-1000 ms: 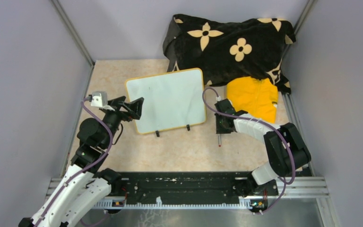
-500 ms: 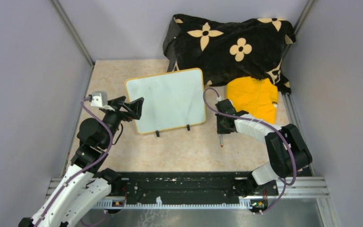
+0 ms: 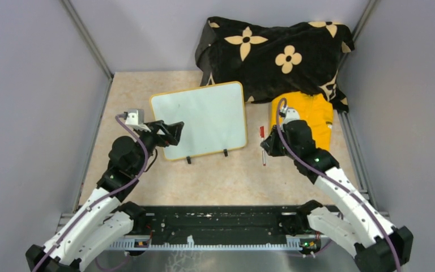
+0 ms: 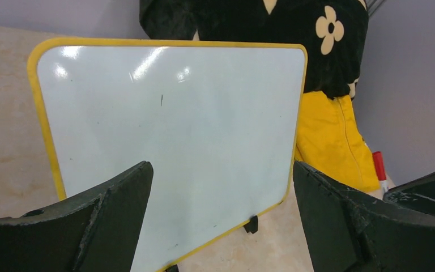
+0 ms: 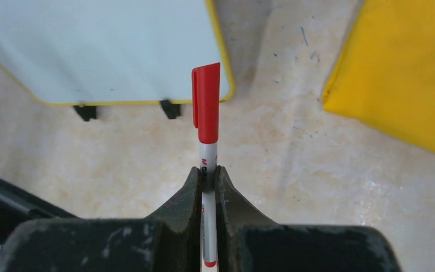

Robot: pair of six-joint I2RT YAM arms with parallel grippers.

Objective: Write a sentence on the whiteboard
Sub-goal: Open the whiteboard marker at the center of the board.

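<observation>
Where grey walls [image 3: 34,85] enclose a beige tabletop [image 3: 226,175], whiteboard [image 3: 204,116] at centre, yellow cloth [image 3: 308,116] at two o'clock, left gripper [image 4: 222,170] spread wide, right gripper [image 5: 207,175] clamping capped red marker [image 5: 207,113].

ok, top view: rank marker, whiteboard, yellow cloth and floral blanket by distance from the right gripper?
1. red marker, clamped in the right gripper.
2. yellow cloth on its right, whiteboard on its left: too close to call.
3. black floral blanket, at the back.
</observation>
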